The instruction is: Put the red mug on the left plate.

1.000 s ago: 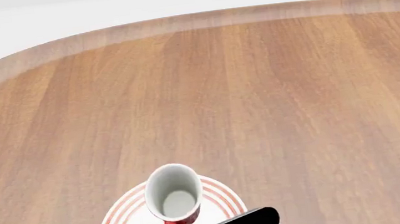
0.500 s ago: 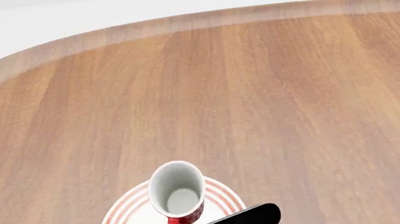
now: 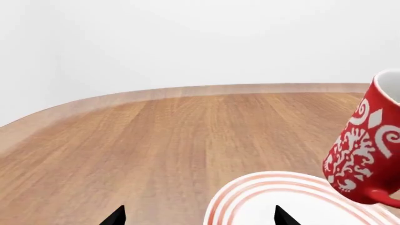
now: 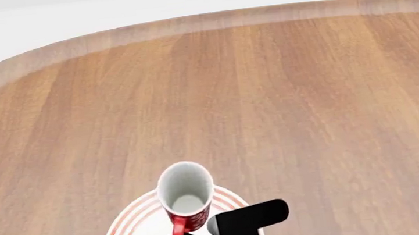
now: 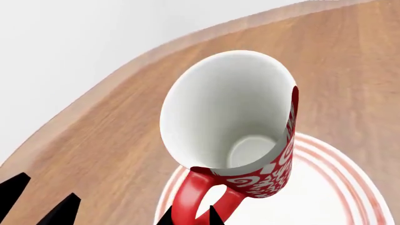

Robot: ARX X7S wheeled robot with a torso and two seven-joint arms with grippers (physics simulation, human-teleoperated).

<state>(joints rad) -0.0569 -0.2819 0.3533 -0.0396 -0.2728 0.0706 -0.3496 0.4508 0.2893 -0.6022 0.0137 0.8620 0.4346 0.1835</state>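
Wood-grain counter (image 4: 286,98) fills most of the head view, reddish-brown with lengthwise grain, rounded far corner and a paler bevelled edge; plain white wall (image 3: 187,42) behind it, no windows or other furniture seen; light even and soft, only faint shadows

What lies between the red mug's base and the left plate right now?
Nothing: in the left wrist view the red mug hangs tilted above the left plate, with only a bare gap beneath it.

The red mug (image 4: 186,197) was red with a white scroll and floral pattern, its handle plain red, its inside white. The left plate (image 4: 132,234) was white with thin red concentric rings. The worktop (image 4: 270,99) was brown wood grain.
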